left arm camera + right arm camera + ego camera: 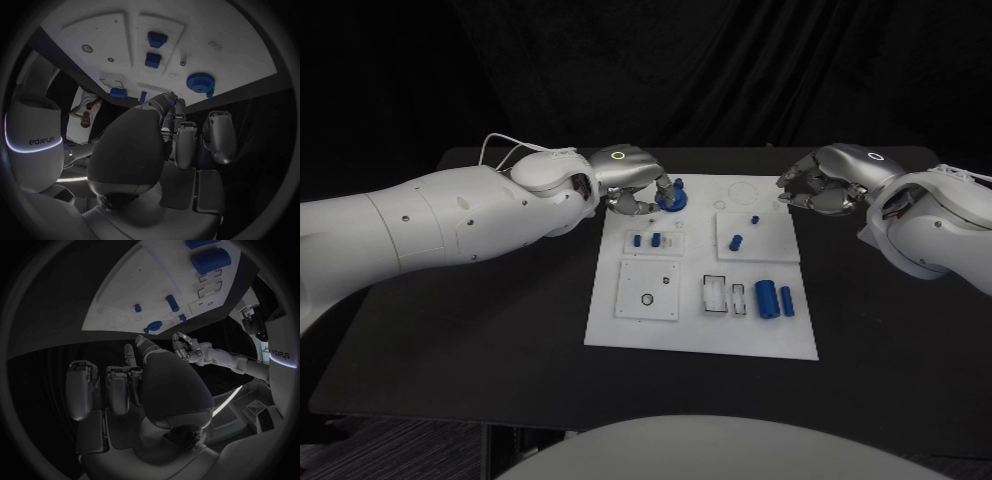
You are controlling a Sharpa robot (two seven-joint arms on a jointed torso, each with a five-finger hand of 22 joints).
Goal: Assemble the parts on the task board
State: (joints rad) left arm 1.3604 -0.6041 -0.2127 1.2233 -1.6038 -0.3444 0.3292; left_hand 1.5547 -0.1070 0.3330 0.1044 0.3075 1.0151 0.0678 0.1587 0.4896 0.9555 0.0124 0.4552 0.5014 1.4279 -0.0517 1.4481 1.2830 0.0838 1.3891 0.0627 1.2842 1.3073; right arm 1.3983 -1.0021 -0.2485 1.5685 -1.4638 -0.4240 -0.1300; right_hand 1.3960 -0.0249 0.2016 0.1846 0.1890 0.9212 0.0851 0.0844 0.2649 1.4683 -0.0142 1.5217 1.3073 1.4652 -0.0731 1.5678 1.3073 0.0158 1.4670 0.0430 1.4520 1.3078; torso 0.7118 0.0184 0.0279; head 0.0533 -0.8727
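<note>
1. While reaching in over the far left corner of the task board (704, 335), the left hand (635, 182) is curling its fingers down near a round blue part (674, 199); the fingertips are clear of the round part, but whether they are gripping anything cannot be told from these views.
2. Seen from the left wrist, the same round blue part (200, 83) is sitting on the board's white surface just beyond the fingertips (166, 101).
3. The right hand (822, 183) is hovering beside the far right corner of the board with its fingers curled in and nothing visible in them.
4. Two small blue parts (646, 240) are standing in the upper left panel of the board.
5. A short blue peg (736, 241) is standing in the upper right panel.
6. A large blue cylinder (766, 298) and a slimmer blue cylinder (788, 301) are lying side by side near the board's right edge, just beside two rectangular slots (724, 294).
</note>
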